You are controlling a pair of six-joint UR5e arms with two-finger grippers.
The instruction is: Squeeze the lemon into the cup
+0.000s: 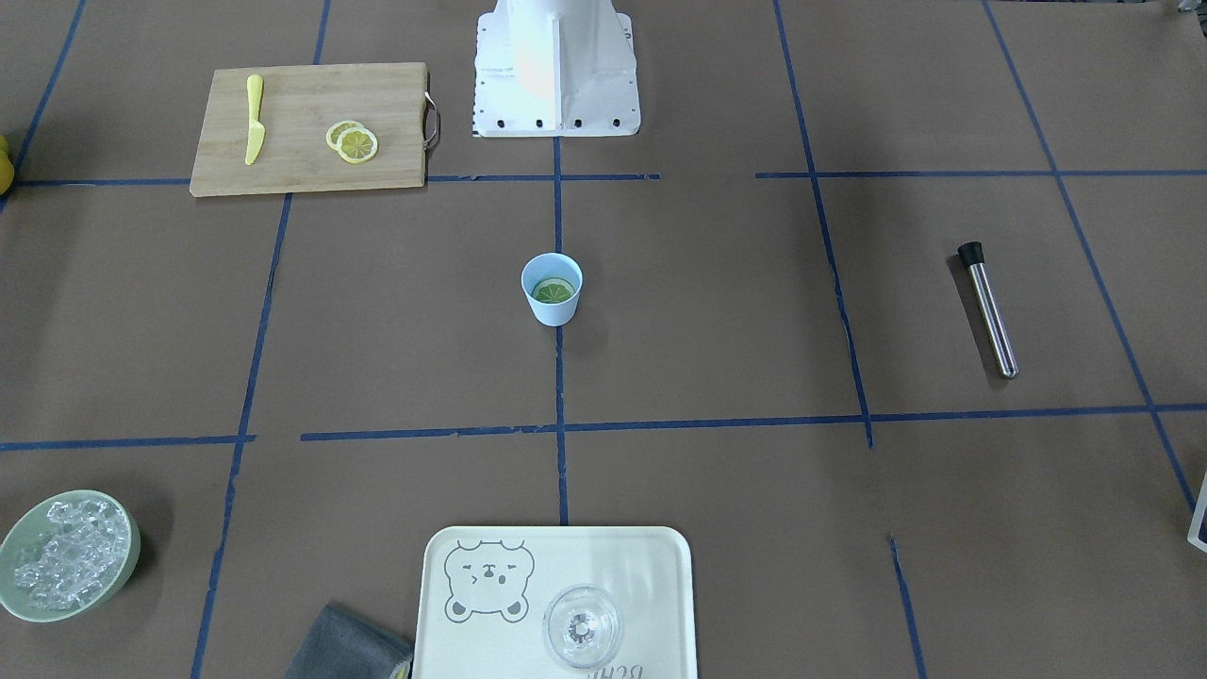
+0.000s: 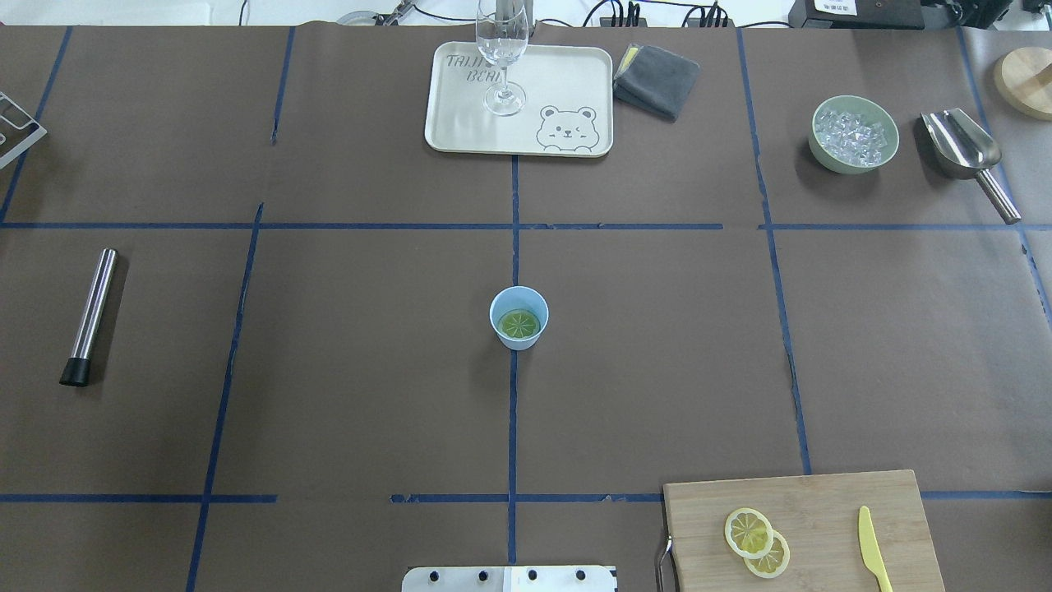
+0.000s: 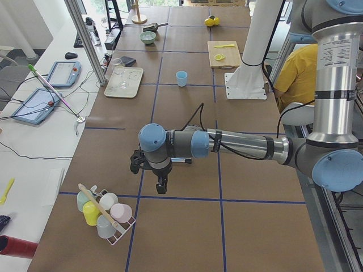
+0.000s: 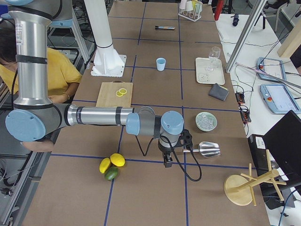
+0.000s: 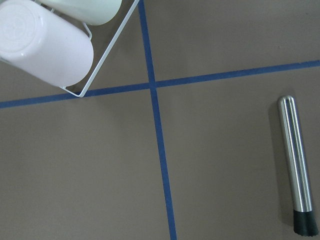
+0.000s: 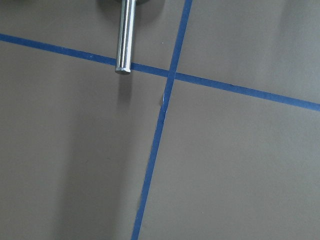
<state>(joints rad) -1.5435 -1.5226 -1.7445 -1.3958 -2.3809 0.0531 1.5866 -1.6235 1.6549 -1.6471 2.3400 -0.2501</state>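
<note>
The left arm (image 3: 238, 144) stretches level and low, wrist turned down beside the wire rack (image 3: 108, 218); the right arm (image 4: 99, 115) likewise, near the scoop (image 4: 207, 149). Jaws apart or together: apart on both. The cup (image 2: 519, 339) stands upright mid-tabletop, the lemon (image 2: 519, 324) lying flat inside.

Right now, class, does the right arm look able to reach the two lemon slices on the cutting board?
Probably yes: the right gripper hovers beside the scoop, the lemon slices lie uncovered on the cutting board on that arm's side, and nothing stands between them.
</note>
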